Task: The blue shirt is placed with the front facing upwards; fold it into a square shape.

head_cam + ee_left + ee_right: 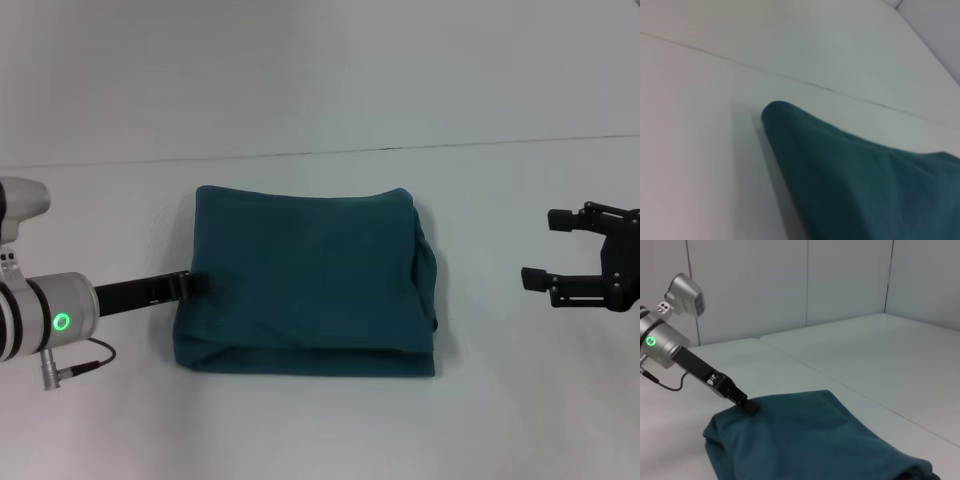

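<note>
The blue shirt (pixel 310 285) lies folded into a rough rectangle on the white table (pixel 320 90). My left gripper (pixel 197 283) touches its left edge, fingers seemingly pinched together. My right gripper (pixel 540 250) hangs open, well right of the shirt.

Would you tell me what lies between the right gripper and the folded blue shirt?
Nothing: in the head view only bare white table separates the open right gripper from the blue shirt.

I can read no text, label, brand or number anywhere; the folded blue shirt (pixel 310 280) shows only plain teal cloth from my cameras.
</note>
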You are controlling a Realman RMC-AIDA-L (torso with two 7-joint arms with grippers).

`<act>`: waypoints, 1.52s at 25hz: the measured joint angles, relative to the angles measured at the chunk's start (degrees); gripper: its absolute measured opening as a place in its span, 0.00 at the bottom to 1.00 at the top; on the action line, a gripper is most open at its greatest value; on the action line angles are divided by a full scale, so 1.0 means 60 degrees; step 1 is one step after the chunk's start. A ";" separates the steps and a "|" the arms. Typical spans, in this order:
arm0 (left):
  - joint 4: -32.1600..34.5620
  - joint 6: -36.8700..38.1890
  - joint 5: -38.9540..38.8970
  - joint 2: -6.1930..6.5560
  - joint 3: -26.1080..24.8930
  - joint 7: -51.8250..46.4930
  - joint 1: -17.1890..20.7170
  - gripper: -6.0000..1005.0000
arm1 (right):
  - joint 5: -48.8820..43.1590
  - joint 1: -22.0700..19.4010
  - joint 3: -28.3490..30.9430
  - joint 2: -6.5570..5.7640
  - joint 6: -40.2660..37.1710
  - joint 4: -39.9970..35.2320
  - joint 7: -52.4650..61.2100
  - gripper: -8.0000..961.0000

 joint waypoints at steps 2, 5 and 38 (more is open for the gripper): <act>0.0054 -0.0001 -0.0137 0.0015 -0.0002 0.0029 0.0084 0.11 | 0.0000 0.0013 -0.0028 0.0031 0.0063 0.0003 0.0001 0.98; 0.0139 0.0008 -0.0206 0.0009 0.0011 0.0033 0.0172 0.12 | 0.0000 0.0032 -0.0042 0.0068 0.0155 0.0007 0.0003 0.98; 0.0436 0.0588 -0.1012 0.0027 -0.0016 0.1101 0.0565 0.48 | -0.0410 0.0319 -0.0071 0.0216 0.0335 -0.0010 0.0123 0.98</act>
